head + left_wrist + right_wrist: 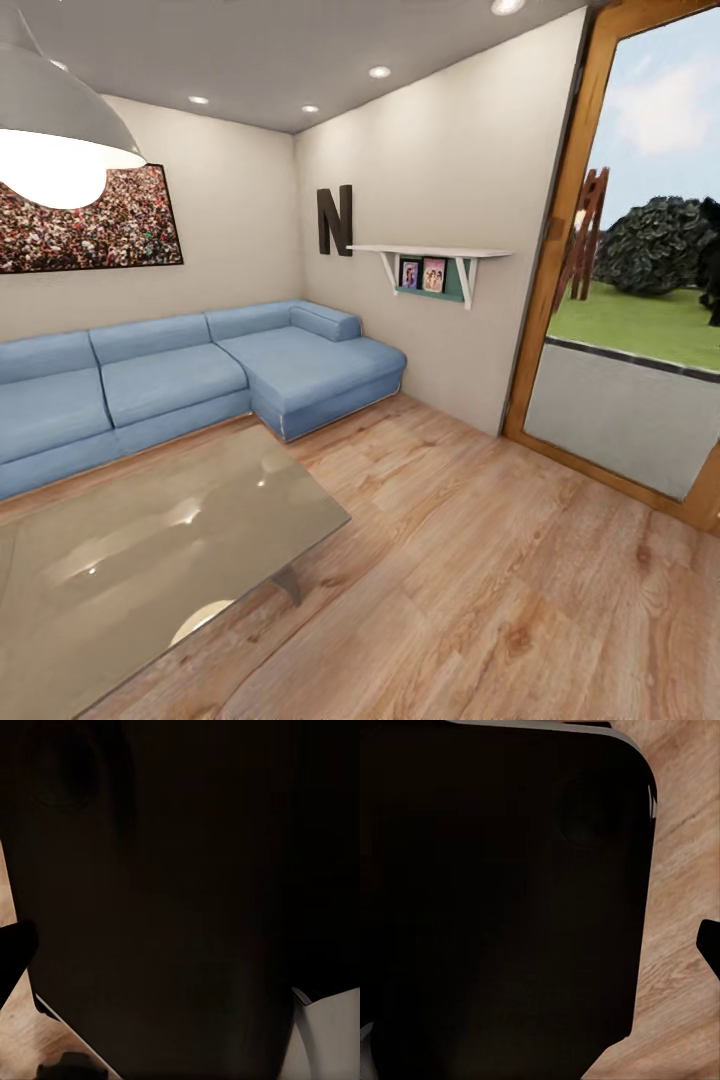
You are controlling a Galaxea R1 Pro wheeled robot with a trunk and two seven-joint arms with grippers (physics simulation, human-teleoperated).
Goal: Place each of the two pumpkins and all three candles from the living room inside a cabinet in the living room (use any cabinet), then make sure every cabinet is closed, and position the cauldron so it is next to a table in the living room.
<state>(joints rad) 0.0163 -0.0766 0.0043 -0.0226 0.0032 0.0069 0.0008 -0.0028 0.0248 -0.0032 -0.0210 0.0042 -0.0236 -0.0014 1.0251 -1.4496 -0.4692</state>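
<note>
Glass coffee table [150, 540] nearest, blue sofa [190, 375] behind, glass door [640, 280] rightward.

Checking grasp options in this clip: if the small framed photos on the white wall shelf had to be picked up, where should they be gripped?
Judging by pose, grip a small framed photo by its side edges, coming from the front: it stands upright under the white wall shelf, backed by the wall.

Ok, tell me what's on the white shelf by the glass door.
Below the top board of the shelf, two small framed pictures stand upright on a green lower ledge. The top board looks bare from this angle, though its upper surface is barely visible. What the pictures portray is too small to tell.
</note>
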